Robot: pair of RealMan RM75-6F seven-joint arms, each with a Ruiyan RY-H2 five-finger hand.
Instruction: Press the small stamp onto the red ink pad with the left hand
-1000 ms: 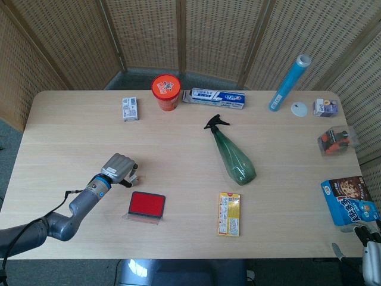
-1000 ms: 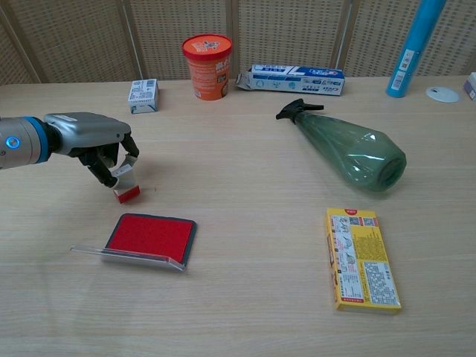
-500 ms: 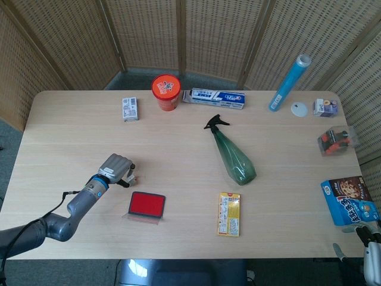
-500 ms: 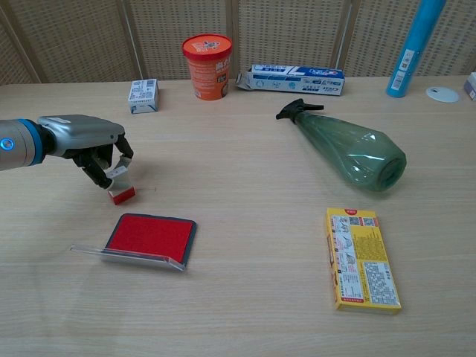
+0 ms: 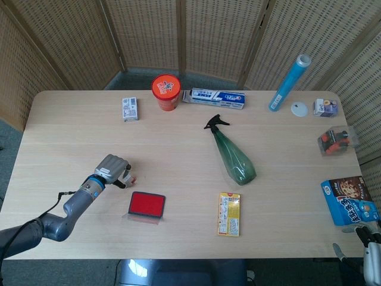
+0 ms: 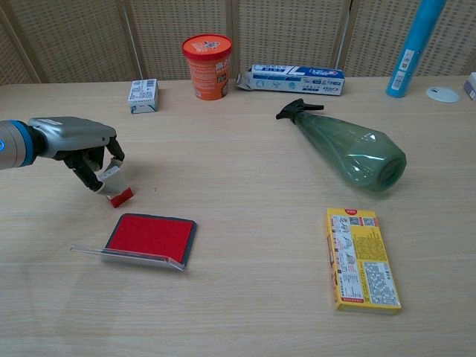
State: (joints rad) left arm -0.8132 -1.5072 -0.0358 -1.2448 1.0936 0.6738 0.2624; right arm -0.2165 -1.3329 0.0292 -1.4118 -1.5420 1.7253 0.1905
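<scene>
The pale wooden counter [image 5: 71,143] lies bare around the left hand, open toward its left edge. The grey left hand [image 6: 78,145] curls its fingers down and pinches the small white stamp with a red base [image 6: 115,186], tilted, its base corner at or just above the wood; contact is hard to judge. The red ink pad in a dark tray with a clear hinged lid [image 6: 151,236] sits just beside the stamp, nearer the front edge. The right hand [image 5: 370,253] is cut off at the frame corner; its fingers cannot be made out.
</scene>
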